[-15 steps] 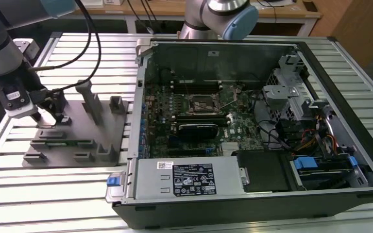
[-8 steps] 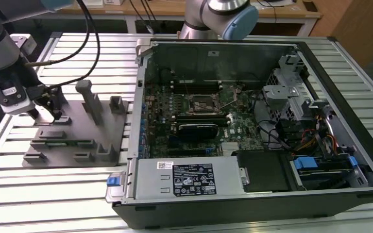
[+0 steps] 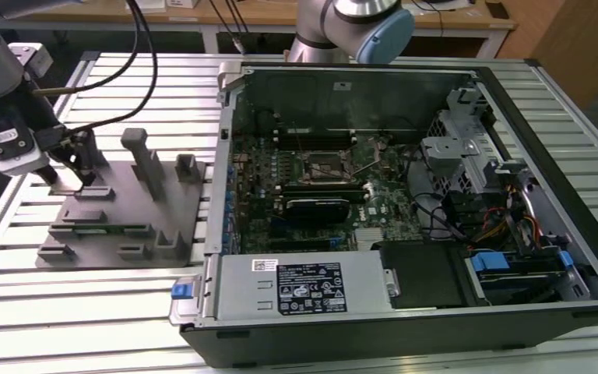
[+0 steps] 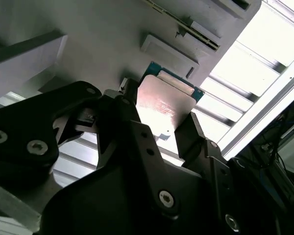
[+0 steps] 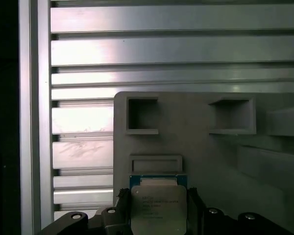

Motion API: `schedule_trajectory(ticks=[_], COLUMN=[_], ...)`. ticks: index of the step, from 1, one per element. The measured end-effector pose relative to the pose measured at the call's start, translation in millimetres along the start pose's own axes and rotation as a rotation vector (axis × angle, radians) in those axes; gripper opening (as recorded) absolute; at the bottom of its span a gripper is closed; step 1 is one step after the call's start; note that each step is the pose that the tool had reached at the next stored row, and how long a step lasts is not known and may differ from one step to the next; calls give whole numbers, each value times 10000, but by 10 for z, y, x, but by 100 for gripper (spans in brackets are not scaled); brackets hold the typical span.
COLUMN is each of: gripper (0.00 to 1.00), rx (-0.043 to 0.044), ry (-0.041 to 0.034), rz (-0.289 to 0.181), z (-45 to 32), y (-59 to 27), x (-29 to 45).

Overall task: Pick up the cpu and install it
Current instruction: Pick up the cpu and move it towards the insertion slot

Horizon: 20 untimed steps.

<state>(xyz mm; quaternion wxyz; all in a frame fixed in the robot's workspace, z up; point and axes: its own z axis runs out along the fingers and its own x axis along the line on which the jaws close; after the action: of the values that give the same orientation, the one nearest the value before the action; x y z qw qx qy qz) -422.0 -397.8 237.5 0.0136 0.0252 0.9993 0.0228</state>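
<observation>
The cpu [image 5: 158, 205], a small square chip with a pale metal top and green edge, sits between my two black fingers in both wrist views. It is held above the corner of the grey holder block [image 5: 196, 147]. My gripper [image 4: 159, 108] has a finger against each side of the cpu [image 4: 164, 105]. In the exterior view the gripper [image 3: 71, 178] reaches down over the far corner of the holder block [image 3: 122, 214], at the exterior view's left. The open computer case [image 3: 548, 179] lies to the right, with the empty square socket [image 3: 327, 165] on its green motherboard.
Tall grey posts [image 3: 141, 160] rise from the holder block close to my fingers. A grey labelled power-supply box [image 3: 299, 287] fills the case's near side, with cables and drive bays [image 3: 486, 210] at the right. A second arm's base [image 3: 351, 27] stands behind the case. The table [image 3: 71, 312] is slatted metal.
</observation>
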Motion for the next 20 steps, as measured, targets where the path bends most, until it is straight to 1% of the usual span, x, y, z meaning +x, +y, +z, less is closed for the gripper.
schedule_trajectory(ticks=[7,20], gripper=[55,55], rx=[-1,-5], ry=[-23,-101], rz=[-1,-4], z=[-145,-404], y=[7,19], x=[-4,-10])
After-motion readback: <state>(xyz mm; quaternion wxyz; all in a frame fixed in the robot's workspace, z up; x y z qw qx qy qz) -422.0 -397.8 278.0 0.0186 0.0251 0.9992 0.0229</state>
